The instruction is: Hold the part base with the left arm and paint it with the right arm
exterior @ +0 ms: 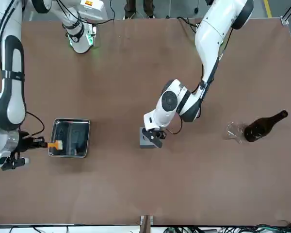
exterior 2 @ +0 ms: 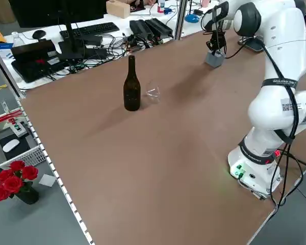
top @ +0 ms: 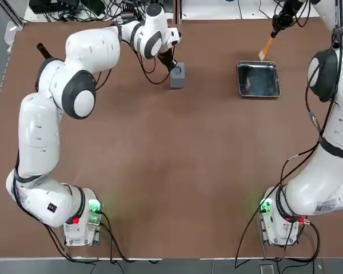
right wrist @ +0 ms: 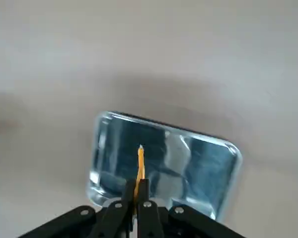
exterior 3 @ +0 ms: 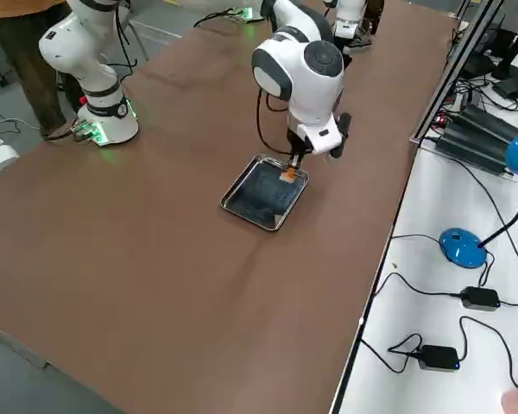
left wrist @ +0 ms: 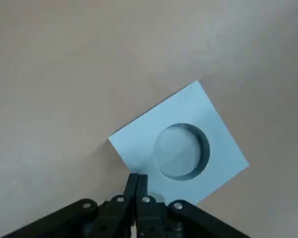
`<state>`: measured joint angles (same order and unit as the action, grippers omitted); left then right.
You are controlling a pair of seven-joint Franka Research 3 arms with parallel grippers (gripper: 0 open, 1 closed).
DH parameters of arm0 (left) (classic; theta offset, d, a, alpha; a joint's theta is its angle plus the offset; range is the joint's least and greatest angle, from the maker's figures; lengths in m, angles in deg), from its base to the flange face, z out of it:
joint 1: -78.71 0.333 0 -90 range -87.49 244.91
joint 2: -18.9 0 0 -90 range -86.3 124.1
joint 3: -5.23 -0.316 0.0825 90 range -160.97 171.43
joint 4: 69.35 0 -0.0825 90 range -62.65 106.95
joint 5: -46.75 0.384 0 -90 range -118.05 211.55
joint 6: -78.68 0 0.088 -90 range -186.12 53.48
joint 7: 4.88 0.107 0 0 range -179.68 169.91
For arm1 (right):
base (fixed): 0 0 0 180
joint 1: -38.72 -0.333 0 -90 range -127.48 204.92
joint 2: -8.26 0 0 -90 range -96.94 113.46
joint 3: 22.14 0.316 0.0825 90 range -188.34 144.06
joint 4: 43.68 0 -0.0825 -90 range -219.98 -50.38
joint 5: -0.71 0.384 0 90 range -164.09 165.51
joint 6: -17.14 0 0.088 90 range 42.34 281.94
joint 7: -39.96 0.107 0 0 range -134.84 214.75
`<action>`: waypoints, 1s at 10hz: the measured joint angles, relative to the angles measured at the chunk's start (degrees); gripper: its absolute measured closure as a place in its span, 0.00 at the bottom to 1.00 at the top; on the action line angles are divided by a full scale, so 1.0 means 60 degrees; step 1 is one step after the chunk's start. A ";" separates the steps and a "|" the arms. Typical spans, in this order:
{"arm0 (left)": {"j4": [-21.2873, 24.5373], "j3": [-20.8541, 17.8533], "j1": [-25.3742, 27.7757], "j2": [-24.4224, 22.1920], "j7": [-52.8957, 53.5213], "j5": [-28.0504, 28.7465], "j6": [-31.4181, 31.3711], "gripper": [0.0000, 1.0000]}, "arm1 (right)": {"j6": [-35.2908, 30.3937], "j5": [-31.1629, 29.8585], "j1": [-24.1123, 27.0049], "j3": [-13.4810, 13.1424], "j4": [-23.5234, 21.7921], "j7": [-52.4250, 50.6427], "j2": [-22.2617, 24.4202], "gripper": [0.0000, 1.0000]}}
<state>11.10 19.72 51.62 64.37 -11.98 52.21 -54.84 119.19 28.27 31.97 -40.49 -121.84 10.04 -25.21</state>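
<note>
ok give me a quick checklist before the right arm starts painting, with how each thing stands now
- Block in view, hole facing up: ok, the block shows its round hole.
- Left gripper at the block: ok, its fingers are closed together at one edge.
- Block firmly held: not ok, the fingers are shut but don't pinch its wall.
- Brush in right gripper: ok, shut on the brush.
- Brush at the block: not ok, it is over by the tray.
- Paint on the bristles: cannot tell.
</note>
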 joint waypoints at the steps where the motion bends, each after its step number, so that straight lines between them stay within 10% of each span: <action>1: 0.0000 0.0000 0.0000 0.0000 0.0000 0.0000 0.0000 0.95 | 0.0000 0.0875 0.0016 0.0001 0.0006 -0.0858 -0.0002 0.95; 10: -0.0005 0.0000 -0.0001 0.0003 0.0000 0.0000 0.0000 0.95 | -0.0136 0.5910 0.0020 0.0711 -0.0638 -0.8299 -0.0791 0.95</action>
<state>11.06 19.72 51.61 64.40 -11.98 52.21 -54.84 118.37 63.73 32.09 -36.23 -125.67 -39.76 -29.96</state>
